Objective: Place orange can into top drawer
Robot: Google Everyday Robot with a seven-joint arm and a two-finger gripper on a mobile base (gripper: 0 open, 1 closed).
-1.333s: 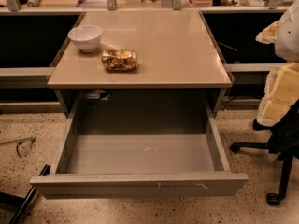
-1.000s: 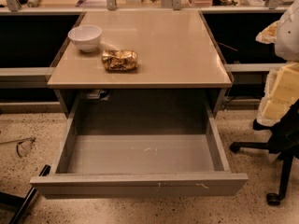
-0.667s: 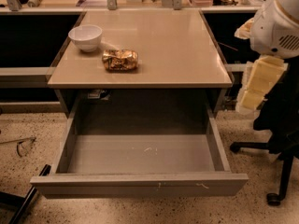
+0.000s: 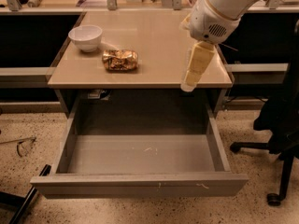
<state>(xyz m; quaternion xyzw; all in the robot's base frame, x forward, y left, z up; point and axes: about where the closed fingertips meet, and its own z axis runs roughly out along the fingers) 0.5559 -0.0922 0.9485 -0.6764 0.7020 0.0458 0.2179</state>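
Camera view, single frame.

1. Worktop (image 4: pixel 159 36): beige, flat, filling the upper centre of the frame. Count: one.

2. White bowl (image 4: pixel 85 36): upright on the worktop, upper left. Its outer side and pale inner wall show. Count: one.

3. Orange can (image 4: pixel 120 59): lying on its side on the worktop, just right of and below the white bowl, apart from it. Crinkled gold-brown sides. It is outside the drawer and well left of the tool. Count: one.

4. Top drawer (image 4: pixel 140 185): grey-beige, pulled fully out below the worktop, taking up the lower half of the frame. Front panel nearest the bottom edge. Inside, only the bare grey floor with a few pale scuffs shows. Count: one.

5. Tool (image 4: pixel 188 84): cream-coloured, hanging from the white arm (image 4: pixel 219 8) that enters from the upper right corner. It points downward over the front right part of the worktop, its tip near the worktop's front edge. It touches neither the can nor the bowl. It is open. Count: one.

6. Office chair (image 4: pixel 280 125): dark, at the right edge, standing on the speckled floor (image 4: pixel 261 204). Count: one.
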